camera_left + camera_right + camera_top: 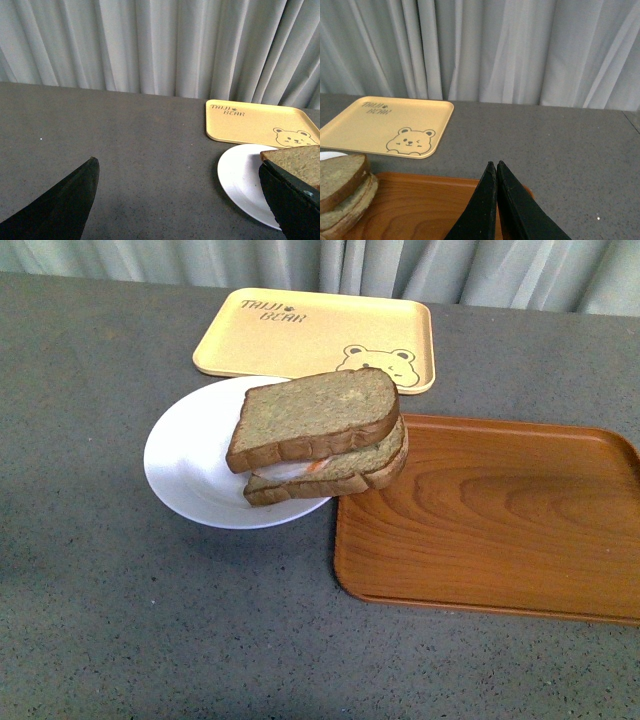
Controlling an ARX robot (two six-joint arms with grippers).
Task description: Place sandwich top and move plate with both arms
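Brown wholemeal bread slice (pixel 315 415), thick and plain, is lying atop a lower slice (pixel 335 476) on the round white shallow plate (pixel 190 465), the stack overhanging a corner of the brown wooden tray (pixel 500 520) on the grey table (pixel 150 620). Left gripper (pixel 178 167) is hanging with fingers spread wide, empty; right gripper (pixel 495 166) is pressing its fingers together on nothing.

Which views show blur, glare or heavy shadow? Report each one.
Front view: even soft light, sharp, faint shadow beneath the plate. Left wrist view: left gripper near-black, detail lost. Right wrist view: right gripper featureless black; no glare.
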